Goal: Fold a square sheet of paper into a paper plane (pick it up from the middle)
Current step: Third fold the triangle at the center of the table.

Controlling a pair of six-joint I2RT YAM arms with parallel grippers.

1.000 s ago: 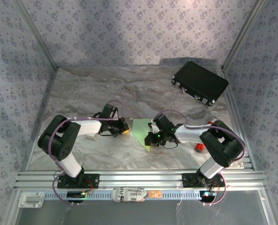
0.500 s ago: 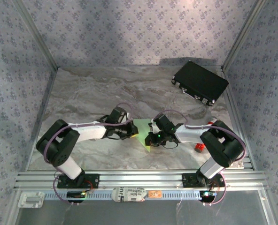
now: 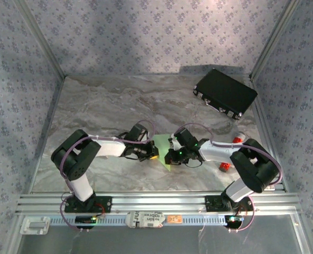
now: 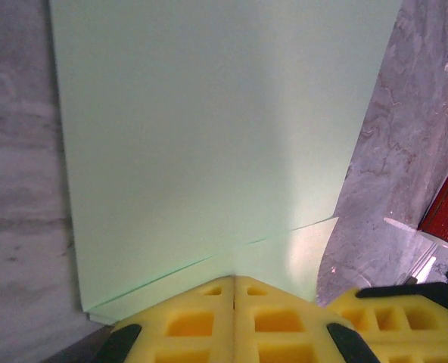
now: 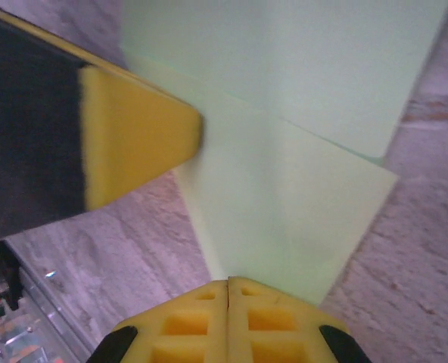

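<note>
The square sheet of paper (image 3: 162, 148) lies pale green on the marble table between the two arms, partly folded into a shape that narrows toward the near edge. In the left wrist view the paper (image 4: 209, 128) shows a folded flap along its near edge. My left gripper (image 3: 152, 155) is shut, its yellow tips (image 4: 234, 278) resting together on that edge. My right gripper (image 3: 168, 157) is shut too, its tips (image 5: 228, 281) on the paper's (image 5: 300, 174) narrow end. The left gripper's yellow finger (image 5: 137, 136) touches the paper from the left in the right wrist view.
A black rectangular case (image 3: 225, 93) lies at the back right. A small red cylinder (image 3: 225, 167) sits beside the right arm, and another red piece (image 3: 237, 139) behind its elbow. Metal rails (image 3: 156, 202) run along the near edge; patterned walls enclose the table.
My left gripper has moved right, from beside the sheet onto its left edge. The right gripper has stayed on the paper while its elbow shifted, uncovering a red piece behind it.
</note>
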